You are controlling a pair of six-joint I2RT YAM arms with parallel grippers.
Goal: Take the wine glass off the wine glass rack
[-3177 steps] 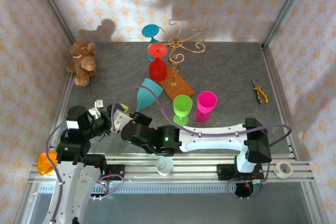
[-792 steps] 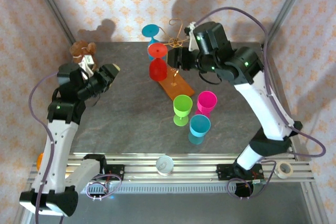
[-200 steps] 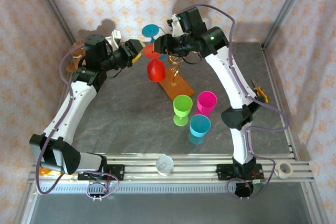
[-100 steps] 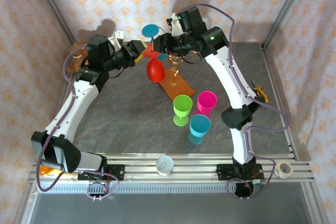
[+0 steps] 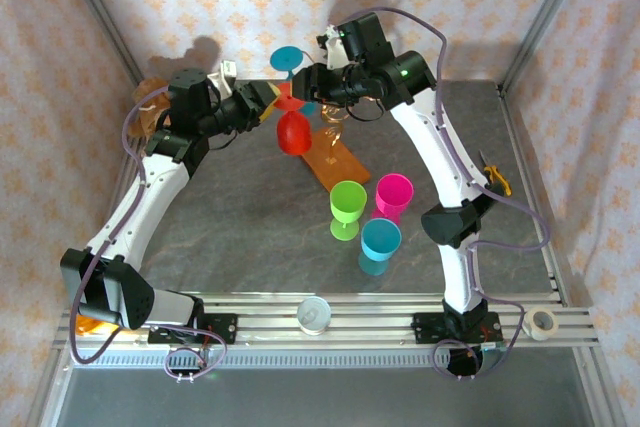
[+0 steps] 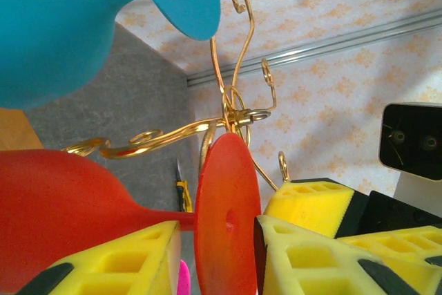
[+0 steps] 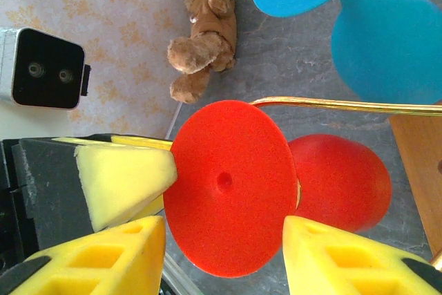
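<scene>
Top: red glass hangs bowl-down on rack. Left gripper and right gripper meet at its foot.

Left wrist: left jaws sit narrow either side of the foot, seen edge-on. One pad looks to touch; a sliver of gap at the other. Pinch not confirmed. Wire just behind.

Right wrist: right jaws spread astride the foot, no clear contact.

Judgement: seat the pinch first, then slide level along the wire to its open end. Lifting would likely snag. Mind the blue glass.
</scene>
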